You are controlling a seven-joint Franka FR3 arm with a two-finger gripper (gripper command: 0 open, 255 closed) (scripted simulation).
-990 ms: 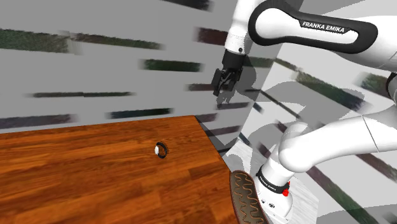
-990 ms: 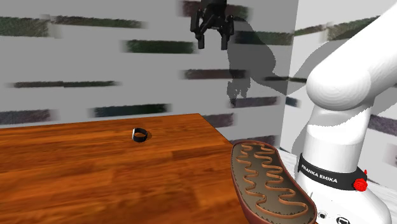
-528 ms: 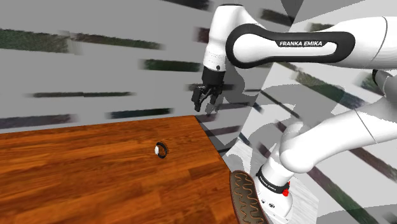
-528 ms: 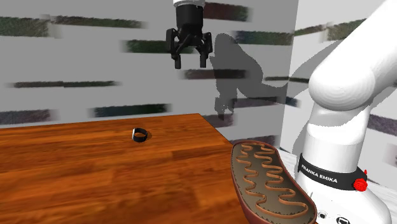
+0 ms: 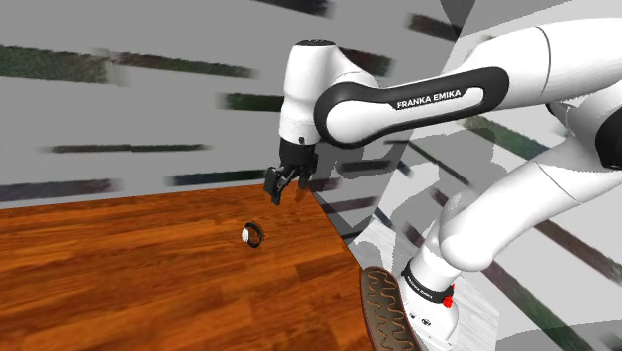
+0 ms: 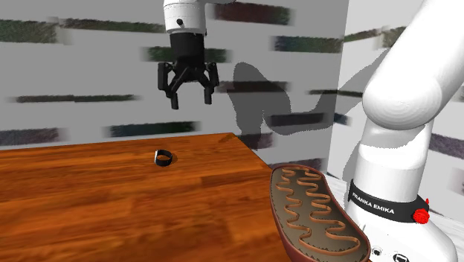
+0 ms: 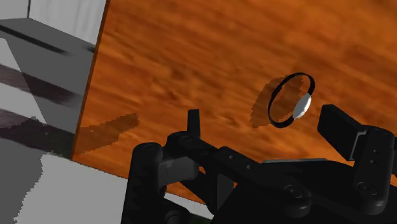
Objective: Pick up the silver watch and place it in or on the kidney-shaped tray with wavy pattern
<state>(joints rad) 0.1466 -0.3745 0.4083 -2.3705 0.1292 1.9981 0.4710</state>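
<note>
My claw [image 6: 192,100], spread apart and empty, has swung down from two o'clock; the watch [image 6: 163,158] now lies at its seven o'clock, nearly reachable.

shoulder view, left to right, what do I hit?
watch → hand, open, higher up → brown wavy-patterned tray → arm's base

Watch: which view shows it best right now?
Wrist view: the watch sits close, its dark band loop and silver face both clear against the wooden table. Shoulder and second exterior views each show it as a small far-off ring.
</note>
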